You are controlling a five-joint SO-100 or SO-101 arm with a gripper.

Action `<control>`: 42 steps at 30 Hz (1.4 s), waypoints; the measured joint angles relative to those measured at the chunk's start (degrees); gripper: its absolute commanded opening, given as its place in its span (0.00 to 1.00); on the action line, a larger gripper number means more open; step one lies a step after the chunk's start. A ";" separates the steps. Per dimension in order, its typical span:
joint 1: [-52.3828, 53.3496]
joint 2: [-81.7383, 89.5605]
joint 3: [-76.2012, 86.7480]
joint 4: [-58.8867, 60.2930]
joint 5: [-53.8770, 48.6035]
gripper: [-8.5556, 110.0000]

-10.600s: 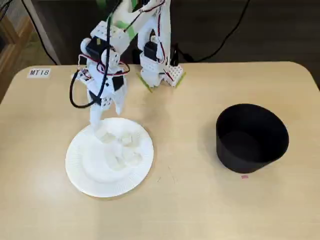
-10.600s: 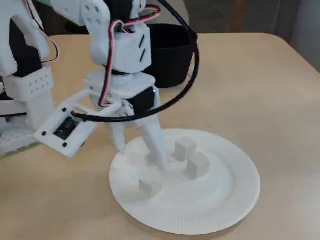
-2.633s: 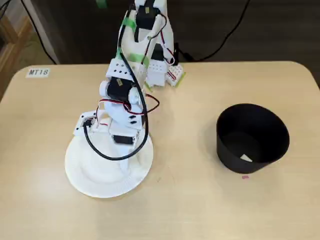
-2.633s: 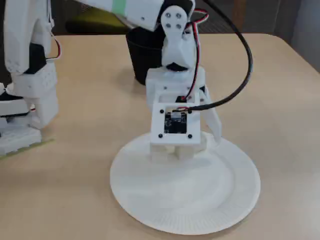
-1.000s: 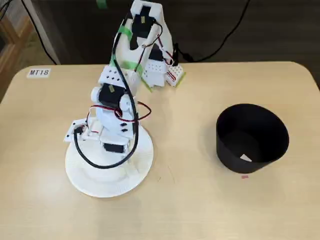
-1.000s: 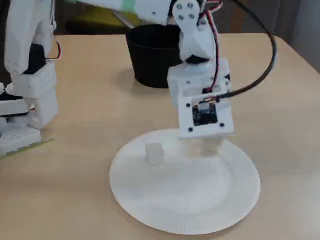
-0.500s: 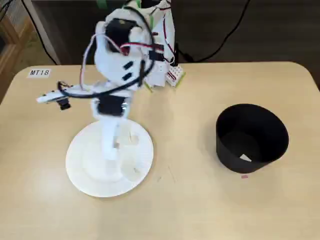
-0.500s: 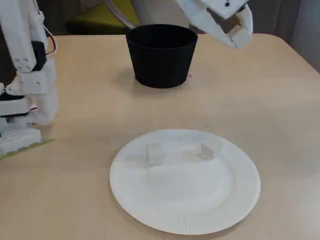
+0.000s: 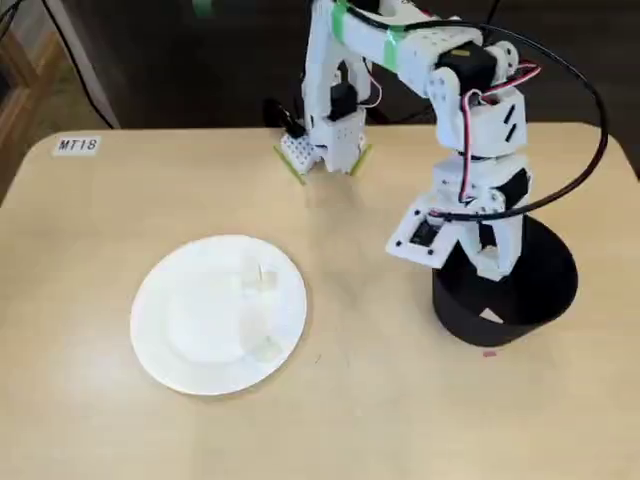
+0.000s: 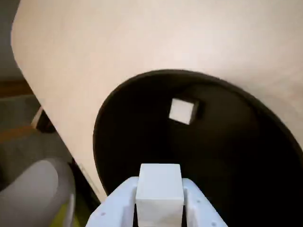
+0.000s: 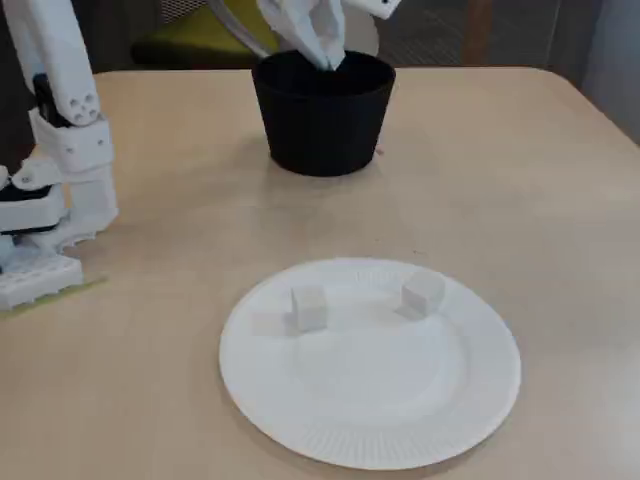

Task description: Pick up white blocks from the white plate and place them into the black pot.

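directly over the matte black round pot's (image 10: 142, 109) mouth, the jaws clamp a small white cube (image 10: 159, 191); release means dropping straight down.

Tool (image 10: 158, 208) cut off by wrist view's bottom edge.

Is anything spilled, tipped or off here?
Nothing stands out. The pot is upright with one block inside, the gripper holds another block above it, and two blocks sit on the plate.
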 measured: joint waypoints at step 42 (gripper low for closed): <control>48.87 -12.39 -4.31 6.68 51.50 0.28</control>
